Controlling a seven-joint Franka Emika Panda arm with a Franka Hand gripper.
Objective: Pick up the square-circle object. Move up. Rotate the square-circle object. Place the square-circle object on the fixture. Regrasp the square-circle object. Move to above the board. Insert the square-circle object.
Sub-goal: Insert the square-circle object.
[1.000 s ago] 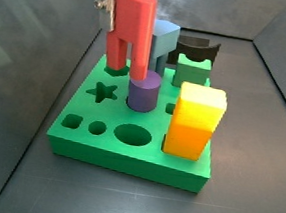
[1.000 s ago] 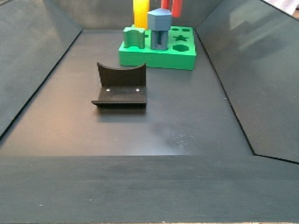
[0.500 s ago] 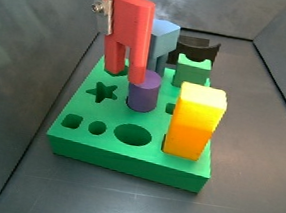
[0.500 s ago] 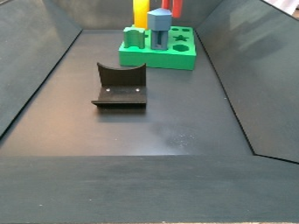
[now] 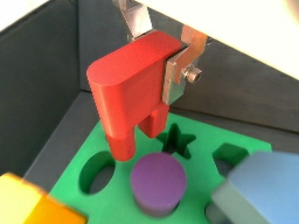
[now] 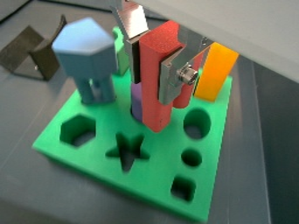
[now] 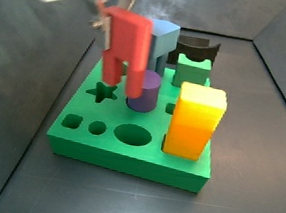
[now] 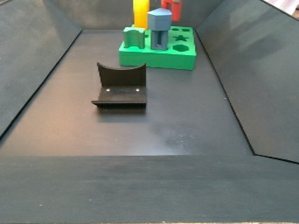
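1. the gripper (image 5: 160,54), over the board, has flat bare-metal fingers (image 6: 131,17), silver and reflective.
2. the square-circle object (image 5: 131,94) clamped between them looks like smooth matt red plastic.
3. the board (image 6: 82,154) is bright green plastic with a soft sheen.
4. the yellow block (image 7: 195,120) is glossy; the purple cylinder (image 5: 158,183) is matt.
5. the fixture (image 8: 119,86) is dark and dull.
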